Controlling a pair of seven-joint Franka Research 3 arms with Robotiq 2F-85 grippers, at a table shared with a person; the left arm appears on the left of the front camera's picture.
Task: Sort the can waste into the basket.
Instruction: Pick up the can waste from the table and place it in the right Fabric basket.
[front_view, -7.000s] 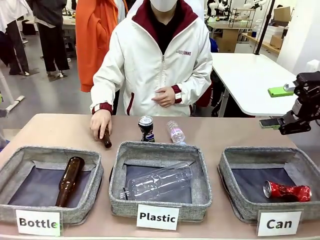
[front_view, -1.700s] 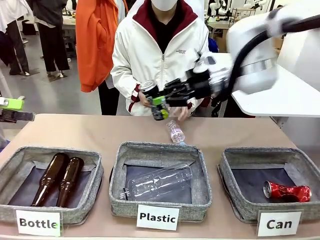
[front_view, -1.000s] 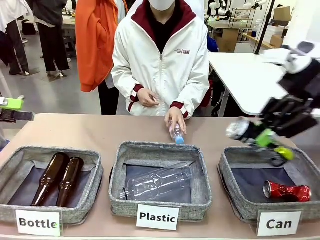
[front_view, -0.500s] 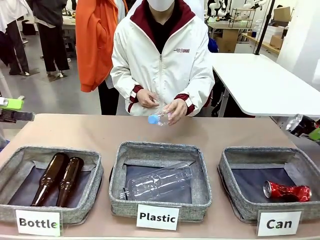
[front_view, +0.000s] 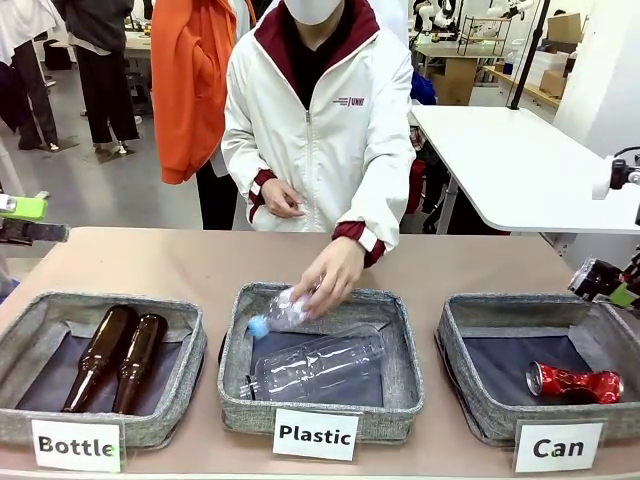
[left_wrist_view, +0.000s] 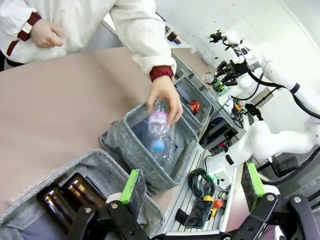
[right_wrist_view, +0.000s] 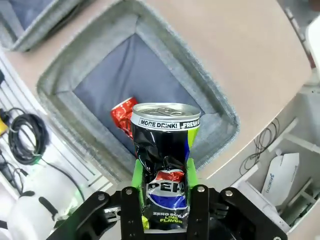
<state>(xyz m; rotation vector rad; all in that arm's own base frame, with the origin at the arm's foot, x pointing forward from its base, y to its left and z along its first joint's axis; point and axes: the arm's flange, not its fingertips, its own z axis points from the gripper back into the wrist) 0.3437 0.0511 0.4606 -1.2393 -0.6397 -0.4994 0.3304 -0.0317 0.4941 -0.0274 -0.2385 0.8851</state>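
Note:
The dark blue-black can (right_wrist_view: 165, 150) with a silver top is gripped between the green pads of my right gripper (right_wrist_view: 164, 182). Straight below it lies the grey "Can" basket (right_wrist_view: 95, 47), with the crushed red can (right_wrist_view: 122, 116) on its dark floor. From the front, that gripper (front_view: 607, 288) hangs at the far right, holding the dark can (front_view: 590, 277) above the back right corner of the basket (front_view: 470, 330); the red can (front_view: 575, 382) lies inside. My left gripper (left_wrist_view: 192, 185) stands open and empty at the table's far left (front_view: 22, 220).
A person's hand (front_view: 328, 280) lowers a small clear bottle (front_view: 282, 310) into the "Plastic" basket (front_view: 400, 375), which holds a larger clear bottle (front_view: 318, 362). Two brown bottles (front_view: 115, 355) lie in the "Bottle" basket (front_view: 190, 340). White cards stand along the front edge.
My right gripper has carried the dark can from the middle of the table to above the "Can" basket. The person picked up the small plastic bottle and brought it down to the "Plastic" basket.

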